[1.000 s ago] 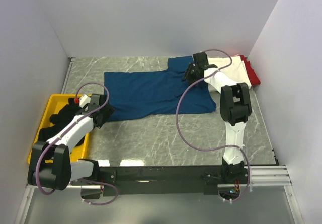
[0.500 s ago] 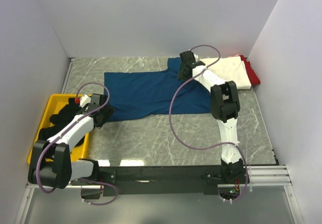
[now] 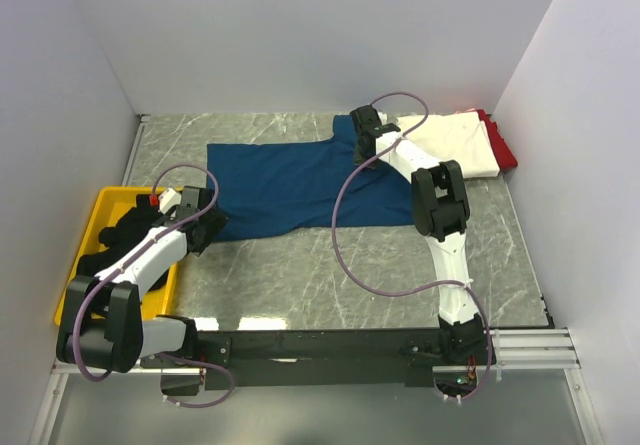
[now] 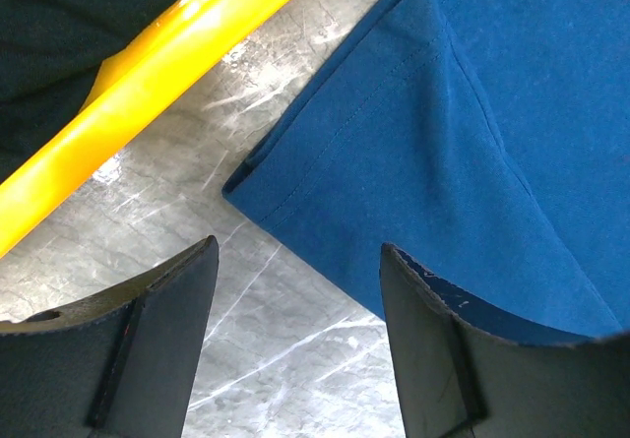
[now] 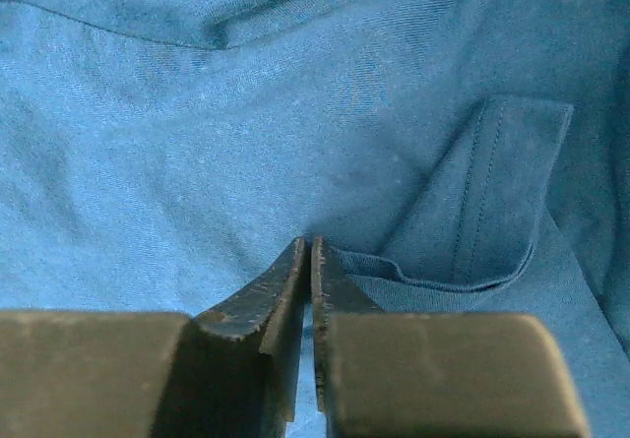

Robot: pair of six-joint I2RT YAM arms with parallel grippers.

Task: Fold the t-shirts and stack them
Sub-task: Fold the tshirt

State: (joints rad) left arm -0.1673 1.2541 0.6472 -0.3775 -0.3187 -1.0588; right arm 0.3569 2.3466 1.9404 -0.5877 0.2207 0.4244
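The navy-blue t-shirt (image 3: 290, 180) lies spread on the marble table. My right gripper (image 3: 362, 145) is on its right part, near a sleeve. In the right wrist view, the right gripper (image 5: 310, 246) is shut on the blue cloth (image 5: 197, 162), beside a folded hem (image 5: 492, 192). My left gripper (image 3: 205, 227) hovers open at the shirt's near-left corner. The left wrist view shows the left gripper (image 4: 297, 261) over bare table, with the blue corner (image 4: 472, 143) reaching its right finger. A folded white t-shirt (image 3: 460, 140) lies on a red one (image 3: 503, 150) at the back right. Black t-shirts (image 3: 120, 235) lie in the tray.
A yellow tray (image 3: 100, 205) stands at the left edge, its rim (image 4: 167, 64) close to my left gripper. White walls close in the table on the left, back and right. The right arm's purple cable (image 3: 345, 255) loops over the table's middle.
My right gripper has moved down and closed on the blue cloth. The left arm has stayed where it was, still open.
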